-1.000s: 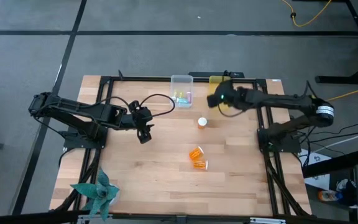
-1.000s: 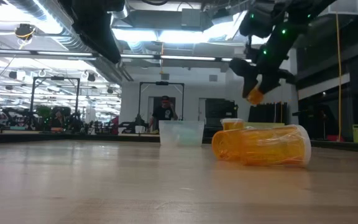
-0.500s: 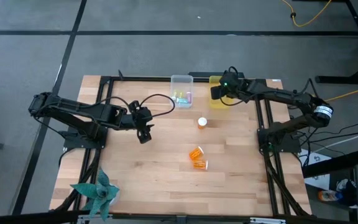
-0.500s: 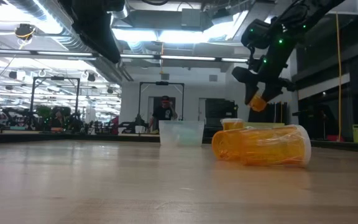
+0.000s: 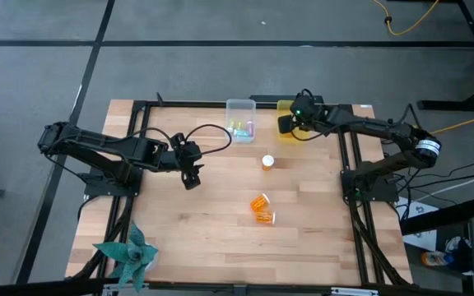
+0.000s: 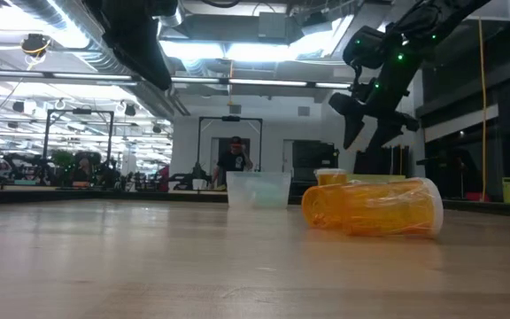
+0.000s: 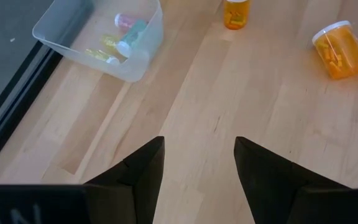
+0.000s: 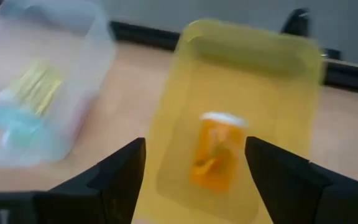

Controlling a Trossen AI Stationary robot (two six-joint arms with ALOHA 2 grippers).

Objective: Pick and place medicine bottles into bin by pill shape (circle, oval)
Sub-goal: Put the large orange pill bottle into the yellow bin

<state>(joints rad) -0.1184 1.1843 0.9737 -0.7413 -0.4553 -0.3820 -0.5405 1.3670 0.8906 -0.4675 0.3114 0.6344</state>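
Drop-off step, by the look of it: right gripper (image 5: 288, 124) poised over the yellow bin (image 8: 241, 112) at the far edge of the table (image 5: 220, 222), fingers spread and holding nothing, and inside that bin an amber bottle (image 8: 215, 151) with a white cap, lying on the bin floor and possibly only just released. Just left of it, the clear bin (image 5: 240, 118), already carrying a few small pastel vials (image 7: 124, 34). Left gripper (image 5: 190, 175) parked high over the left-middle of the table, fingers apart, nothing between them, idle. Yet to be sorted: one upright amber bottle (image 5: 267, 162) near the table's centre, and nearer the front a pair of bottles lying on their sides (image 5: 261, 208), touching or nearly so. Next move, as a judgement: lift clear of the yellow bin, swing back toward the middle, and pick one, the upright one probably easiest, since the lying pair would call for a careful grasp to avoid rolling the neighbour; pill shape to be checked first, not readable from here. Underfoot, pale wooden planks in a black frame, with a teal paper pinwheel (image 5: 130, 255) at the near left corner. Beyond, grey floor, and in the level view a large lit hall with a person (image 6: 233, 159) standing far behind.
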